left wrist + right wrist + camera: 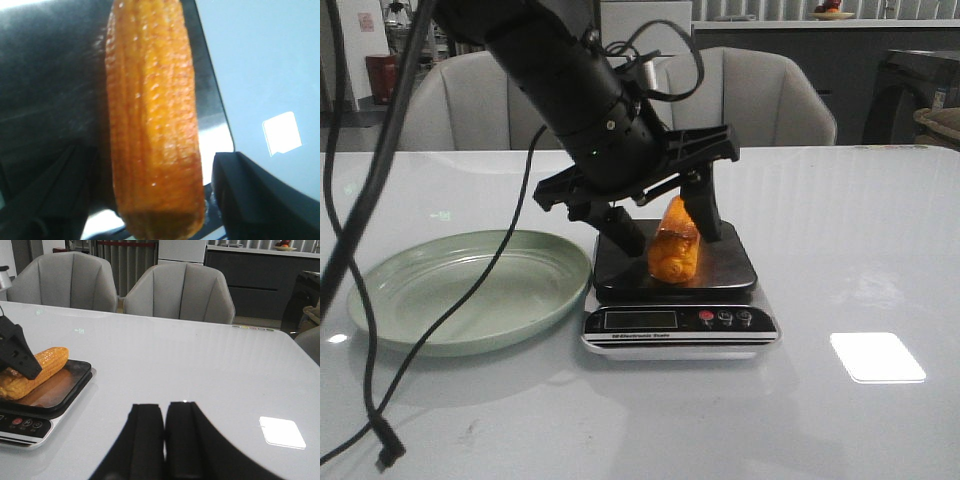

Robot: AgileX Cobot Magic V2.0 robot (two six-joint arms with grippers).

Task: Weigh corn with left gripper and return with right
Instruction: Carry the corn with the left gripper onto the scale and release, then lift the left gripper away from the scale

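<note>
The orange-yellow corn lies on the dark platform of the scale, seen close up in the left wrist view and from the side in the right wrist view. My left gripper hangs over the scale and is open, one black finger on each side of the cob, with scale surface showing between the corn and the right finger. My right gripper is partly open and empty, low over bare table to the right of the scale, and out of the front view.
A pale green plate sits just left of the scale. The scale's display and buttons face the front. A loose black cable hangs over the table's left front. Grey chairs stand behind the far edge.
</note>
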